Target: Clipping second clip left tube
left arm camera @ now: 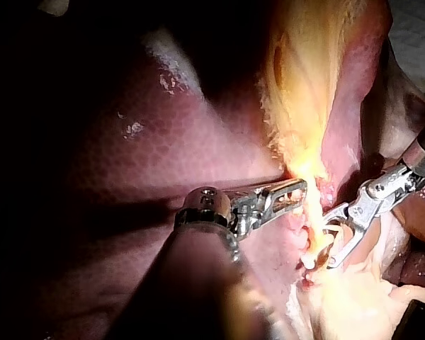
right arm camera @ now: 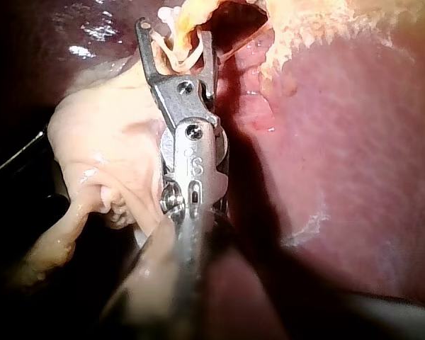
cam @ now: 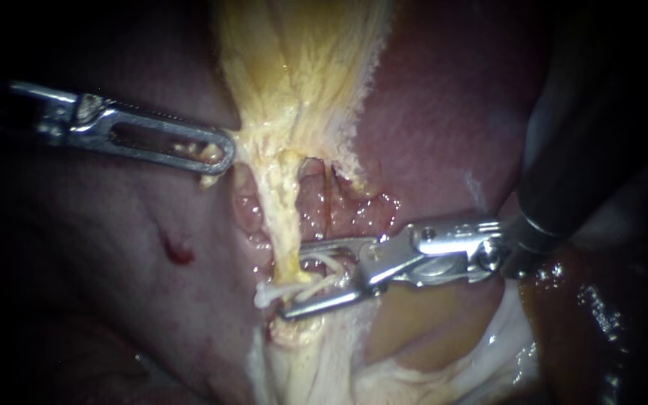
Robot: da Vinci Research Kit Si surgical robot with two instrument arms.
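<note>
The left tube [cam: 285, 225], a pale yellow strand, runs down from the gallbladder [cam: 301, 75] to the pale tissue below. My right instrument [cam: 294, 281] comes in from the right, its two jaws standing apart on either side of this tube. They hold a white clip [cam: 320, 279] whose legs straddle the tube. The right wrist view shows the same clip [right arm camera: 178, 60] between the jaws of the right instrument [right arm camera: 173, 32]. My left instrument [cam: 223, 154] is shut on the gallbladder's edge, up and left of the tube. In the left wrist view the left instrument [left arm camera: 297, 190] faces the right instrument [left arm camera: 328, 246].
The dark red liver [cam: 451, 112] lies behind and around the tube. A thinner strand [cam: 329, 199] runs just right of the left tube. Pale fatty tissue [cam: 414, 352] sits under the right instrument. A small blood spot [cam: 178, 251] marks the tissue at the left.
</note>
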